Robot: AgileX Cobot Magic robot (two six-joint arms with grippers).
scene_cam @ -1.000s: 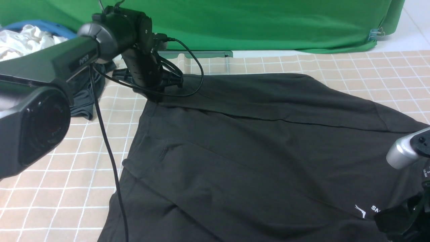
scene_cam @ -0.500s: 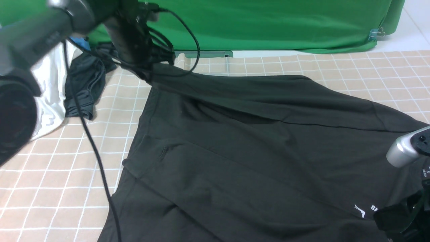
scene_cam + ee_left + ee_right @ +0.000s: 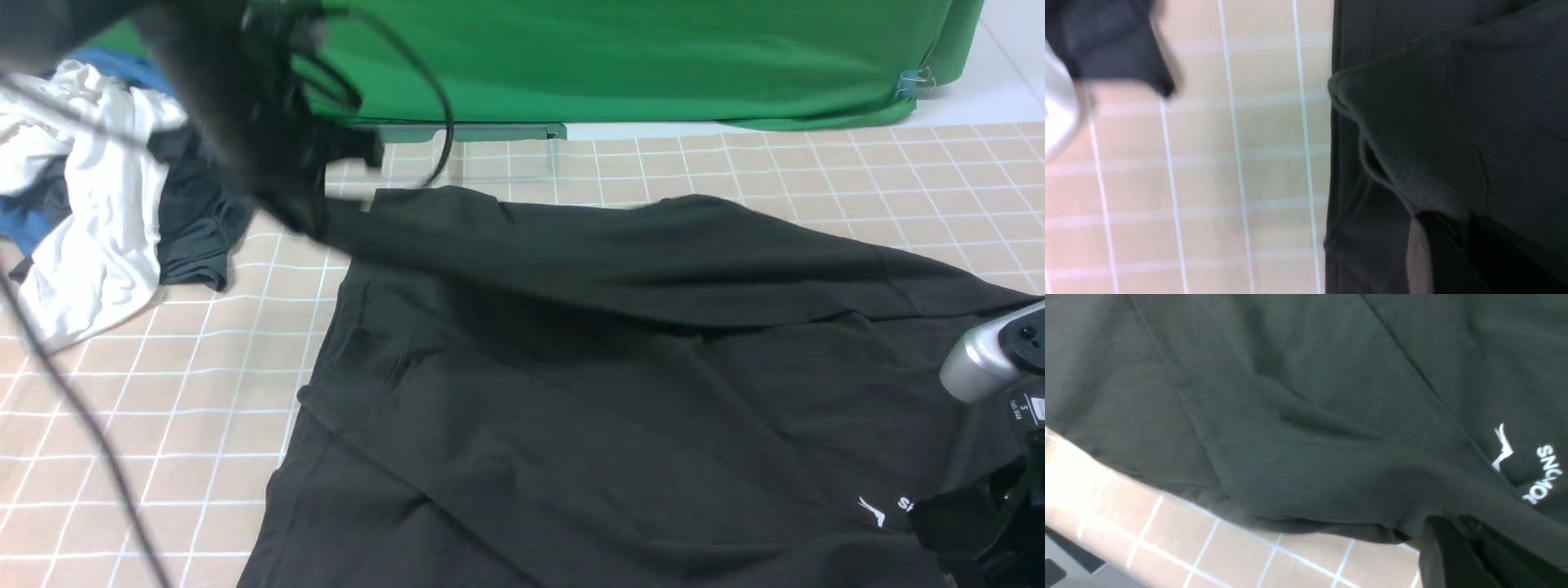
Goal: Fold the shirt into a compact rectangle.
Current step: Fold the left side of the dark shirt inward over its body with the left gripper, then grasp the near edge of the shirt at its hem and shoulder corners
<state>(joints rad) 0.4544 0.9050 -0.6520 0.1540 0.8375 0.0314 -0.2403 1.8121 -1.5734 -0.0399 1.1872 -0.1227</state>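
Black shirt (image 3: 571,392): spread over the beige checked counter (image 3: 163,408), white chest print (image 3: 886,510) at the near right. Left end effector (image 3: 314,219): blurred, closed on the shirt's far left corner, lifted clear of the counter. Right end effector (image 3: 967,531): clamped on the shirt's near right edge, beside the chest print. White, blue and dark clothes (image 3: 90,196): heaped far left.
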